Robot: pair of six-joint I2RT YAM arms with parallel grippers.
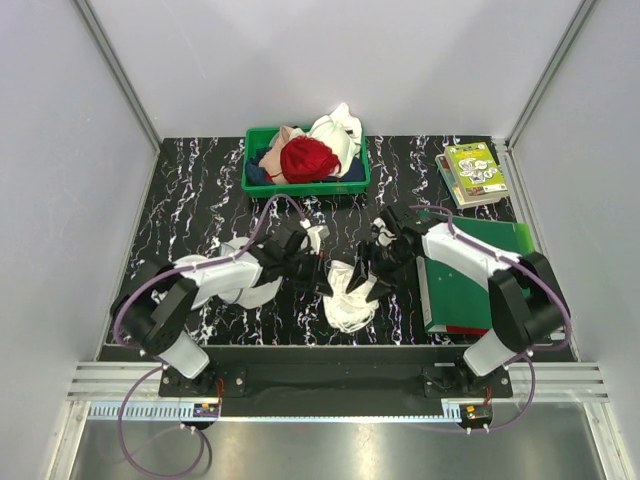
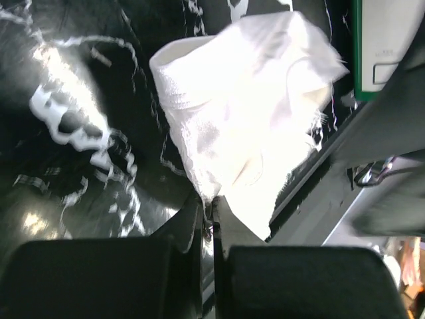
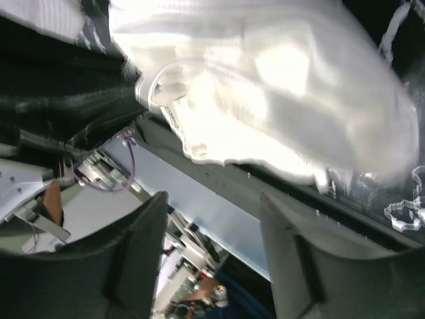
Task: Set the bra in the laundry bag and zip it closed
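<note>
A crumpled white mesh piece, which I take for the laundry bag (image 1: 350,297), lies at the table's middle front. My left gripper (image 1: 322,287) is shut on its edge; the left wrist view shows the jaws (image 2: 211,209) pinching the ribbed white mesh (image 2: 246,113). My right gripper (image 1: 378,288) is open and empty just right of it; in the right wrist view its jaws (image 3: 212,199) stand apart below the mesh (image 3: 279,86), not touching it. More white fabric, probably the bra (image 1: 256,294), lies under my left arm, mostly hidden.
A green plastic bin (image 1: 255,180) at the back holds a red bunched garment (image 1: 308,160), beige cloth and white cloth. A green folder (image 1: 470,285) lies under my right arm. A book (image 1: 475,172) sits at the back right. The table's front rail is close below the grippers.
</note>
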